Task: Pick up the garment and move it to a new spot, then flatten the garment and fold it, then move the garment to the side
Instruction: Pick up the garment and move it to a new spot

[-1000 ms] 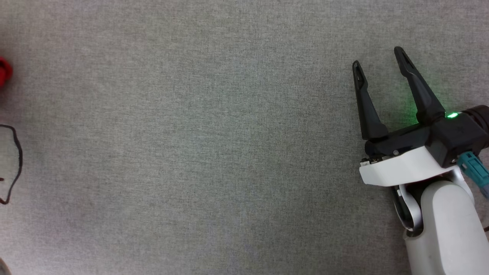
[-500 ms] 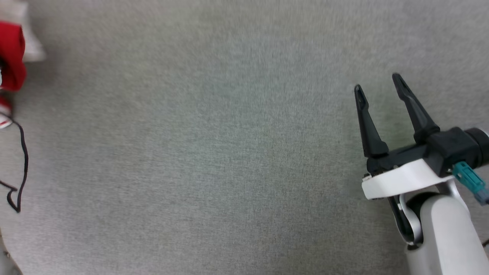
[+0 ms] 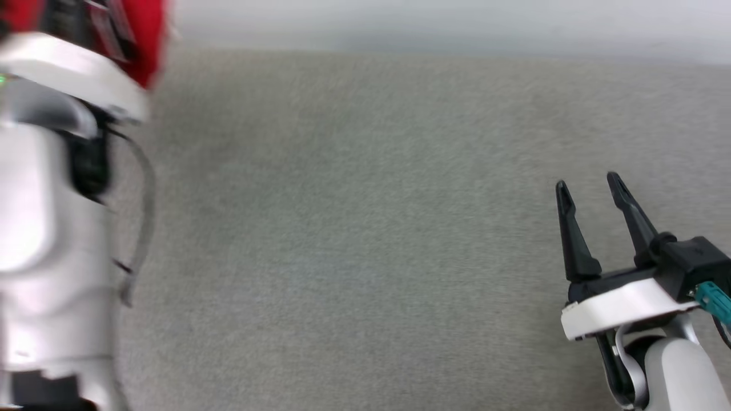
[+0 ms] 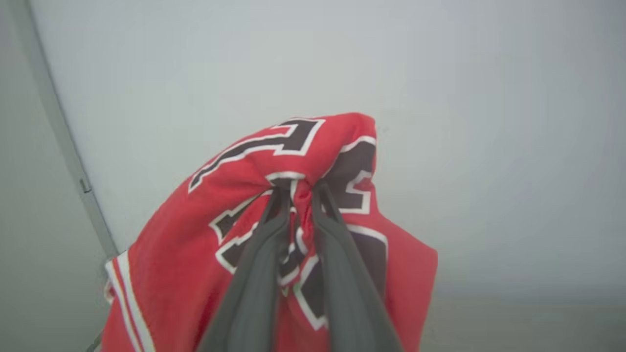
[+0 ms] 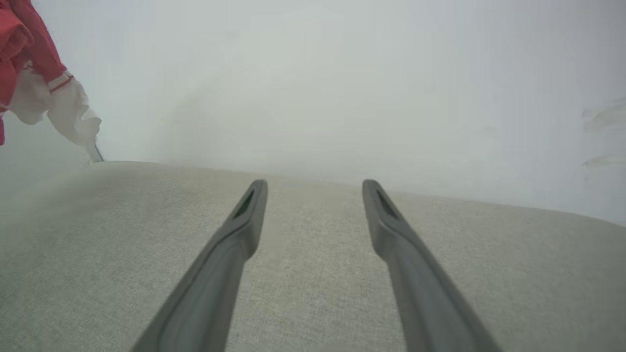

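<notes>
Above the grey surface (image 3: 342, 228), left gripper (image 4: 299, 188) pinches one garment (image 4: 166, 244); right gripper (image 3: 588, 182) gapes wide

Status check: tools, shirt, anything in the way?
Left tool shut on shirt, which hangs bunched from it. Right tool open, holding nothing, above grey table. No obstruction seen.

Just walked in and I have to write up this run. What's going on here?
The robot's left gripper is shut on a bunched fold of the red garment, holding it up off the grey fabric surface, with the black, white-outlined lettering toward the wrist camera. A white sleeve hangs loose. The right gripper is open and empty above the surface. Flattening and folding are not yet done.
</notes>
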